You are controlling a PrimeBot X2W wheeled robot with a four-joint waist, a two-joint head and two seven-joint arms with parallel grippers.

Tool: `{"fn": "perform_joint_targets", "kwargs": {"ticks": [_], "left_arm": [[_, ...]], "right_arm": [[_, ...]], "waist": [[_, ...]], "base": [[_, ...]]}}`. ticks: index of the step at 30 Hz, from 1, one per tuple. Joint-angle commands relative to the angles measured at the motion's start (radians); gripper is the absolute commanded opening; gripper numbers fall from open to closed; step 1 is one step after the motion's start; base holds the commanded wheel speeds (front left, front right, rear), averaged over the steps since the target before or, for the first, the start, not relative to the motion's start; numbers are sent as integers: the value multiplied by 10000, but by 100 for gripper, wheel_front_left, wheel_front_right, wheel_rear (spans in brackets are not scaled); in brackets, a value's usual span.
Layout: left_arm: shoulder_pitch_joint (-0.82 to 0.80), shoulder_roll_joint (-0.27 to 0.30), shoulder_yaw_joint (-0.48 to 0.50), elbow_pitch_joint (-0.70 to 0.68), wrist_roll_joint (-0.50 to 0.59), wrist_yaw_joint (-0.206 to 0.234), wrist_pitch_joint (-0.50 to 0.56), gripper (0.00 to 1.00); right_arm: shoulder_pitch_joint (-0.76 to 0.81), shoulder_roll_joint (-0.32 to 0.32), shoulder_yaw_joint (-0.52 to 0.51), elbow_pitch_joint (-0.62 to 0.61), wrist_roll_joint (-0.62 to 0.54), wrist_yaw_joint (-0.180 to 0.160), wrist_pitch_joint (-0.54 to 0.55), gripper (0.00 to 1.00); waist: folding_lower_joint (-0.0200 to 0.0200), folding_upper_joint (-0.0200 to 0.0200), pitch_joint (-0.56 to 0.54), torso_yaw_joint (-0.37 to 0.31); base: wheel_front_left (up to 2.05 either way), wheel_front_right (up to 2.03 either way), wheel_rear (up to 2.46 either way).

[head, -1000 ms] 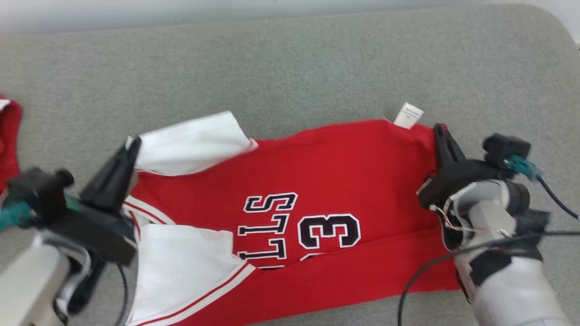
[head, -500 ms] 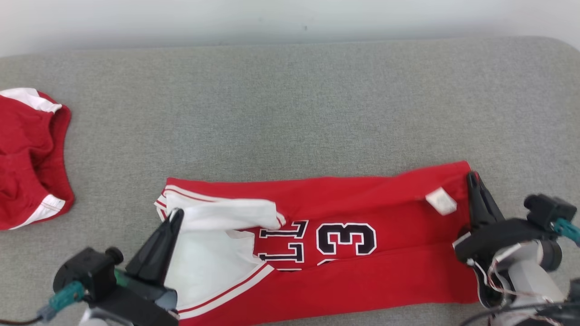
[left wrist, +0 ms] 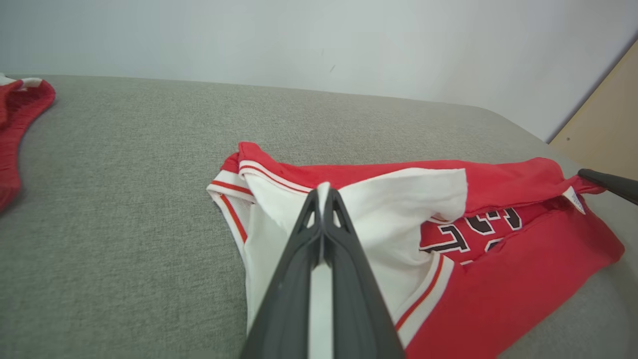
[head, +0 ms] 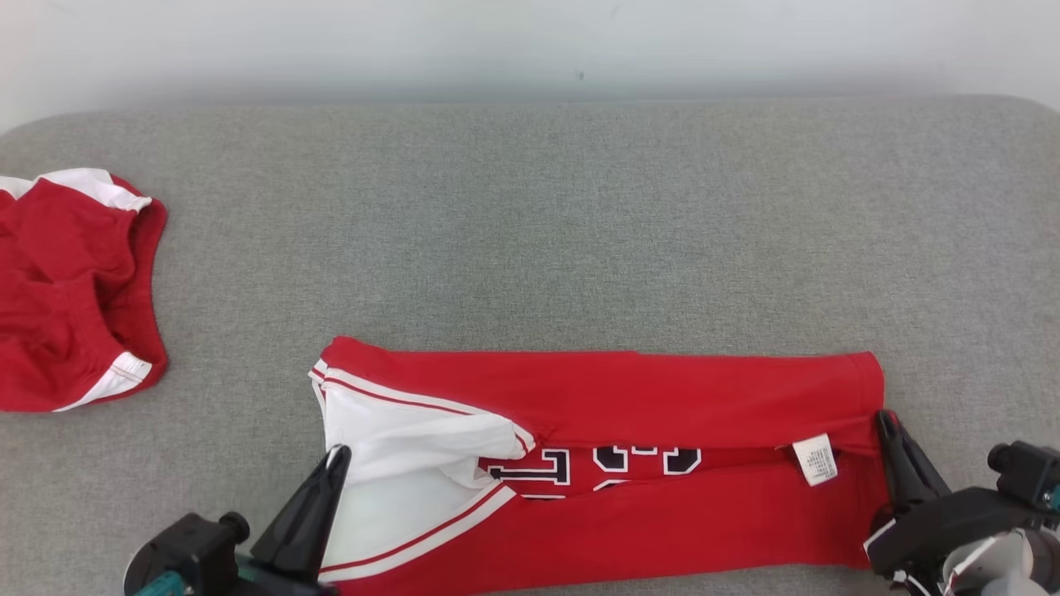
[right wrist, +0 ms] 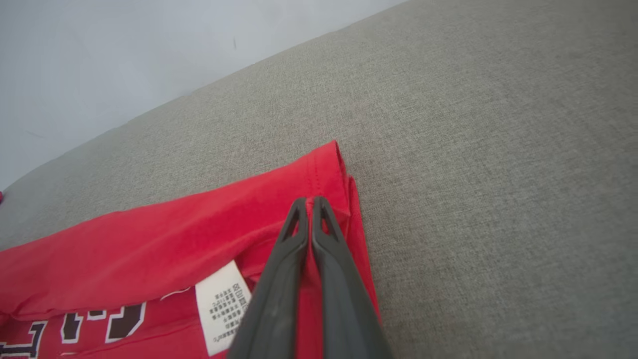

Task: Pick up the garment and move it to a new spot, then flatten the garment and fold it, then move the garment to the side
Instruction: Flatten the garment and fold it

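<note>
The garment (head: 629, 385) is a red jersey with white sleeve panels and black lettering, lying lengthwise near the front of the grey surface. Its far half is doubled over toward me and covers most of the lettering. My left gripper (head: 338, 454) is shut on the white sleeve edge at the jersey's left end; in the left wrist view a strip of white cloth (left wrist: 398, 199) is pinched at my left gripper (left wrist: 323, 192). At the right end, my right gripper (head: 884, 418) is shut on the red hem (right wrist: 324, 174), with the tips of the right gripper (right wrist: 310, 202) near the white care label (right wrist: 222, 304).
Another red-and-white garment (head: 66, 290) lies bunched at the far left. The grey padded surface (head: 530, 232) stretches back to a white wall. A tan panel (left wrist: 608, 124) stands beyond the right end in the left wrist view.
The head camera has tilted, shifting the whole picture. Both grippers have drawn the jersey's far edge toward the near side, folding it over the lettering; the label now lies on top.
</note>
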Motion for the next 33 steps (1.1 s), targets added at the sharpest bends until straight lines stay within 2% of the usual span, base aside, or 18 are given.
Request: {"fn": "perform_joint_targets", "kwargs": {"ticks": [1, 3, 4, 5, 6, 17, 24, 29, 33], "left_arm": [[196, -65, 75, 152, 123, -116, -53, 0], [297, -181, 185, 384, 234, -187, -53, 0], [304, -179, 226, 497, 428, -177, -53, 8], [306, -225, 268, 554, 580, -190, -53, 61], [367, -340, 332, 623, 583, -211, -53, 100], [1279, -1219, 1945, 229, 1315, -111, -54, 100], [1857, -1806, 3145, -446, 2131, 133, -54, 100], [2110, -2290, 3942, -760, 2514, -31, -54, 100], [2244, -2562, 4221, -766, 2746, -234, -54, 100]], "right_arm": [[207, 68, -126, -209, -99, -6, 149, 0], [417, 111, -274, -389, -329, -6, 402, 2], [452, 106, -384, -485, -480, -6, 405, 65], [511, 180, -447, -570, -564, -6, 445, 100], [576, 252, -506, -649, -630, -6, 514, 100], [1065, 420, -1152, -1659, -1128, -6, 384, 100], [719, 513, -1352, -1092, -2394, -6, 619, 100], [320, 730, -1463, -214, -3250, -4, 842, 100], [99, 818, -1674, 375, -3613, -4, 867, 100]], "waist": [[1, 1, -13, 8], [1, 1, -24, 3], [1, 1, -34, 2], [1, 1, -54, 3], [1, 1, -80, 5], [1, 1, -469, 184], [1, 1, -636, 307], [1, 1, -664, 472], [1, 1, -666, 575]], "base": [[0, 0, 0], [0, 0, 0], [0, 0, 0], [0, 0, 0], [0, 0, 0], [0, 0, 0], [0, 0, 0], [0, 0, 0], [0, 0, 0]]}}
